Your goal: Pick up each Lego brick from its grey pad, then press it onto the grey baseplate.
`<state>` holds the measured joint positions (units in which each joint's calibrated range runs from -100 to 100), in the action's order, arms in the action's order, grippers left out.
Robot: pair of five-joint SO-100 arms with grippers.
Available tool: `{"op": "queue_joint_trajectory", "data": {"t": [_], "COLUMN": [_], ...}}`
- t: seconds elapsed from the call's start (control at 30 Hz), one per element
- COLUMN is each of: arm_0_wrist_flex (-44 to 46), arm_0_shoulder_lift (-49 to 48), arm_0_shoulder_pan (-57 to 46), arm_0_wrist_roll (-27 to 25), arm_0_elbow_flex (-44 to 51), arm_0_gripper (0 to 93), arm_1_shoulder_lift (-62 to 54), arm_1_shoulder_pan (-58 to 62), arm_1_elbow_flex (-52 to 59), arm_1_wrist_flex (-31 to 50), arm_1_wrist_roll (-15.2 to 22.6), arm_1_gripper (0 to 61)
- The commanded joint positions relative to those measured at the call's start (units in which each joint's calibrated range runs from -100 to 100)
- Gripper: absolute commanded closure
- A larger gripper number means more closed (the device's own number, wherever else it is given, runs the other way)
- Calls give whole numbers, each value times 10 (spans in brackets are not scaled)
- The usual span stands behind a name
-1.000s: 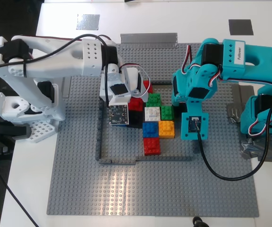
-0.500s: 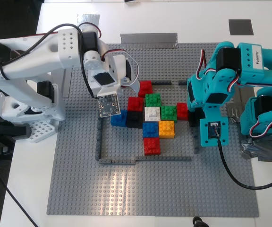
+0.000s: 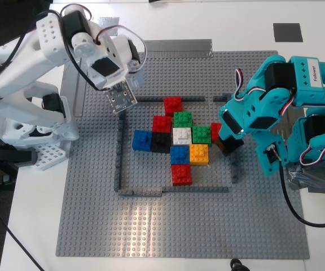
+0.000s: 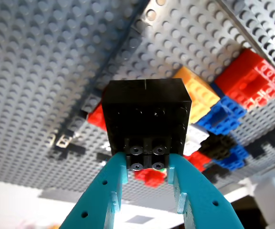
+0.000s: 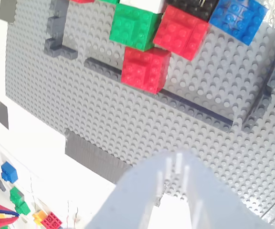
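Note:
My first gripper, the teal one at the exterior view's right, is shut on a black Lego brick. It holds the brick just over the grey baseplate, beside a red brick at the right edge of the brick cluster. My second gripper, on the white arm, hangs shut and empty over the baseplate's far left part in the exterior view. Another red brick sits pressed into the cluster. The darker grey pad is bare. The white arm partly hides the lighter pad.
Green, white, blue, orange and further red and black bricks form a cluster inside a thin dark-grey frame. A silver tape strip runs along the baseplate's far edge. The arm bases stand at both sides.
The white arm has lifted off the cluster and swung back toward the exterior view's upper left. The teal arm has shifted right and turned its wrist, the black brick still in its fingers.

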<state>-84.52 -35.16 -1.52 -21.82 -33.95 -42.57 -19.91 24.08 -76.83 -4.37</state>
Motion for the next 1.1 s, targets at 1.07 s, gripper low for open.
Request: {"op": "queue_joint_trajectory", "data": {"t": [1.07], "arm_0_wrist_flex": [23], "arm_0_shoulder_lift": [104], "arm_0_shoulder_pan": [42], "arm_0_wrist_roll": [-211], "arm_0_elbow_flex": [39], "arm_0_gripper": [927], "arm_1_shoulder_lift": [45], "arm_1_shoulder_pan": [-442], "arm_1_elbow_flex": [-16], "arm_1_wrist_flex": [45], "arm_1_wrist_roll": [17], "arm_1_gripper": [612]}}
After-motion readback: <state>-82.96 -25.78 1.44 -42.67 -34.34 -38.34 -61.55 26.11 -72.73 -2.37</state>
